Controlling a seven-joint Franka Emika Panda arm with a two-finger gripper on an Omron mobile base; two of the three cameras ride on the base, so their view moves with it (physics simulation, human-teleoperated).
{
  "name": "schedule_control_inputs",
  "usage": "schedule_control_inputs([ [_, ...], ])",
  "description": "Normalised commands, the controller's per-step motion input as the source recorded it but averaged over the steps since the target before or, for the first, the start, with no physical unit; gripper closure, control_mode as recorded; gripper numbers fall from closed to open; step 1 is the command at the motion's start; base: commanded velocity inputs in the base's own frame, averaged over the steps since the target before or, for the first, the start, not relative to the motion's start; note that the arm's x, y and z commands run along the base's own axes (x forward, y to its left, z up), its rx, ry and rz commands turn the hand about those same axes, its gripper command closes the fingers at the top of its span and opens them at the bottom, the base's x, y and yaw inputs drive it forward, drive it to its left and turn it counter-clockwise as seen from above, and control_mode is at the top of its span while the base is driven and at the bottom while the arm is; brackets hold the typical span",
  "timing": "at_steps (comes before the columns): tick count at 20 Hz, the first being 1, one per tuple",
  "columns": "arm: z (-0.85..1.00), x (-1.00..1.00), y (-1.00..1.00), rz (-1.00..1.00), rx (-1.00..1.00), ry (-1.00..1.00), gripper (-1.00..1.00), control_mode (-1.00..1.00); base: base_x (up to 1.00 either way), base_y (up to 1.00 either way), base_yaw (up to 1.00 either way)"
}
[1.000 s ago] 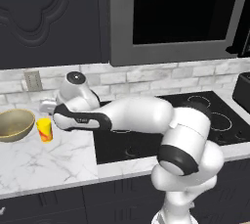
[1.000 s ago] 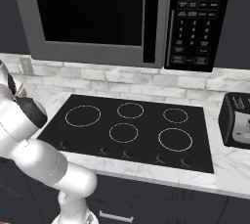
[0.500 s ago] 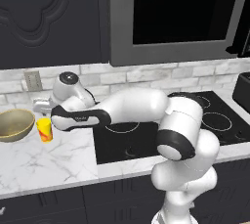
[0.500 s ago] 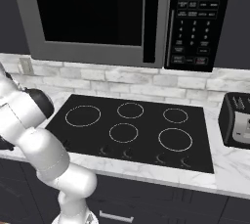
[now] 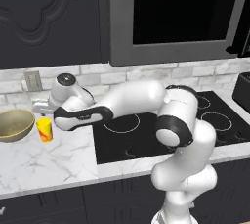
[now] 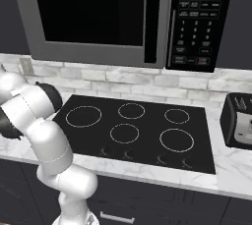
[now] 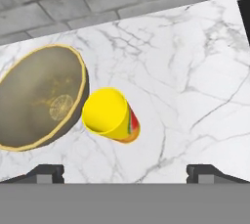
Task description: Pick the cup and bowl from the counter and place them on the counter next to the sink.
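Note:
The yellow cup [image 5: 45, 130] with red-orange marks stands upright on the white marble counter [image 5: 49, 162], just right of the tan-gold bowl [image 5: 14, 125]. My gripper [image 5: 41, 108] hovers right above the cup, open, with nothing between its fingers. In the hand view the cup [image 7: 110, 115] sits a little left of the middle between the two wide-apart fingertips [image 7: 46, 173], and the bowl [image 7: 39, 96] lies beside its left side. The sink is out of view.
A black cooktop [image 5: 146, 130] lies to the right of the cup; my arm stretches over its left part. A dark toaster [image 6: 238, 121] stands at the far right. A microwave [image 6: 98, 17] hangs above, and a brick wall backs the counter.
The elbow and forearm have swung left and drawn in toward the cup. The hand has stayed over the cup, jaws still wide. Cup and bowl have not moved.

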Motion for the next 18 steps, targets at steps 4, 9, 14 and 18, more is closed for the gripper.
schedule_control_inputs([
  [4,-0.11,0.26,0.0,0.0,0.0,0.0,-1.0,-1.0,0.0,0.0,0.0],
  [9,-0.2,0.19,0.0,0.0,0.0,0.0,-1.0,-1.0,0.0,0.0,0.0],
  [14,-0.23,0.08,0.04,0.0,0.0,0.0,-1.0,-1.0,0.0,0.0,0.0],
  [18,-0.26,0.08,0.04,0.0,0.0,0.0,-1.0,-1.0,0.0,0.0,0.0],
])
